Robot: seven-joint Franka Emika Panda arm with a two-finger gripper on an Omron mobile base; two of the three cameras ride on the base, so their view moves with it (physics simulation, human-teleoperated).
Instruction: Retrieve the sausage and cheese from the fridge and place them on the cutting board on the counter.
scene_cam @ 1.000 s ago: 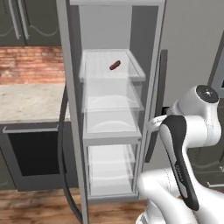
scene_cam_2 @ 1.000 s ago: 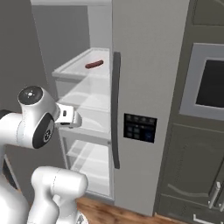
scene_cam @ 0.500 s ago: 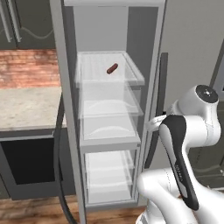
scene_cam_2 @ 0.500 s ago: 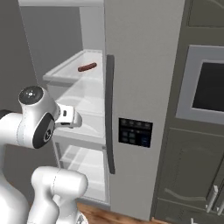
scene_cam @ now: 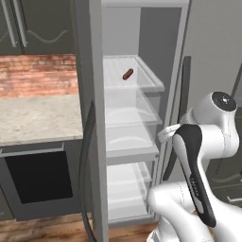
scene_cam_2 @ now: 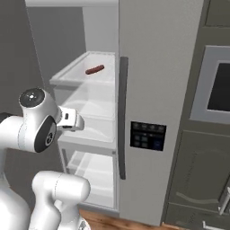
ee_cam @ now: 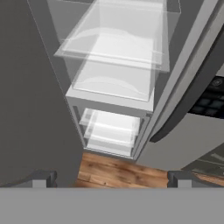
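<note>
The fridge (scene_cam: 142,118) stands with its left door swung out, so that the door's edge (scene_cam: 92,142) cuts a grey band down the left base view and covers the left ends of every shelf. Its right door (scene_cam_2: 157,90) is shut, with a long dark handle (scene_cam_2: 122,117) and a dark control panel (scene_cam_2: 147,135) low on its front. The fridge's top runs off the frame in both base views.

The white arm (scene_cam: 203,142) is folded in front of the fridge, and it hides a middle part of the right door handle in the left base view.

The stone top (scene_cam: 33,116) over the black oven front (scene_cam: 38,175) lies far left of the tool, beyond the open door.

The tool (ee_cam: 111,179) points into the fridge at middle-shelf height. Its two dark tips (ee_cam: 41,178) stand at opposite edges of the hand view, spread wide with nothing between them.

The sausage (scene_cam: 127,74) lies alone on the upper translucent shelf (scene_cam_2: 85,76), above the tool and deeper in. In the hand view that shelf is out of frame and no sausage can be made out.
</note>
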